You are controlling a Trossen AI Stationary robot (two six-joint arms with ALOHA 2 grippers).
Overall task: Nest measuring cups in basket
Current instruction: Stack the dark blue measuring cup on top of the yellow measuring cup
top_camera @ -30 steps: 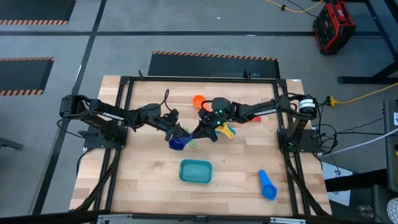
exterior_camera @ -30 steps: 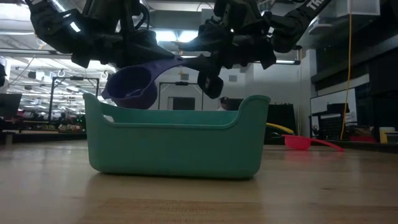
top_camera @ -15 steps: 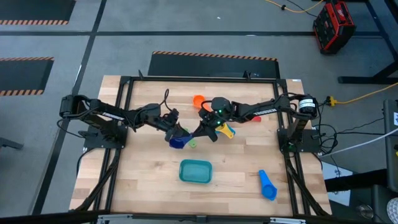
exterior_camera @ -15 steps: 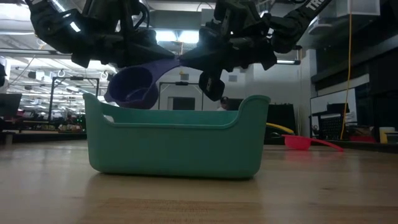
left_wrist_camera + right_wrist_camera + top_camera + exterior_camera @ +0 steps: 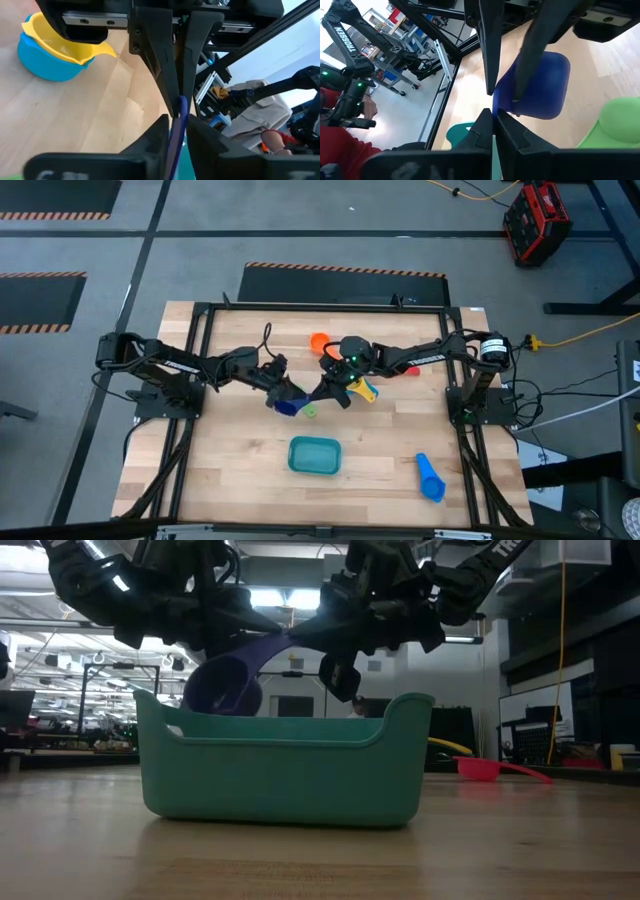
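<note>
The dark blue measuring cup [image 5: 288, 406] hangs in the air between my two grippers, beyond the teal basket [image 5: 315, 455]. In the low view its bowl [image 5: 225, 690] shows above the basket's wall. My right gripper [image 5: 316, 396] comes from the table's right and is shut on the cup's handle. My left gripper [image 5: 284, 392] comes from the left. Its fingers [image 5: 527, 60] stand apart on either side of the handle. A green cup [image 5: 309, 412] lies on the table just below the dark blue one. My right gripper pinches the free end of the dark blue cup's handle [image 5: 181, 102] between its two fingers, which lie along the handle. It comes from the table's right, slanting a little downward. The cup hangs clear of the table, its bowl lower than its handle. Whether my left gripper touches the handle [image 5: 175, 137], I cannot tell.
A yellow cup nested in a light blue one [image 5: 368, 390] sits under the right arm. An orange cup [image 5: 319, 340] lies at the far side, a blue cup [image 5: 430, 477] at the near right, and a red cup [image 5: 480, 768] behind the basket. A person [image 5: 340, 135] stands beyond the table.
The dark blue cup's bowl has sunk a little and swung toward the right gripper. Its handle end has stayed where it was, at the right gripper. Both arms have kept their places.
</note>
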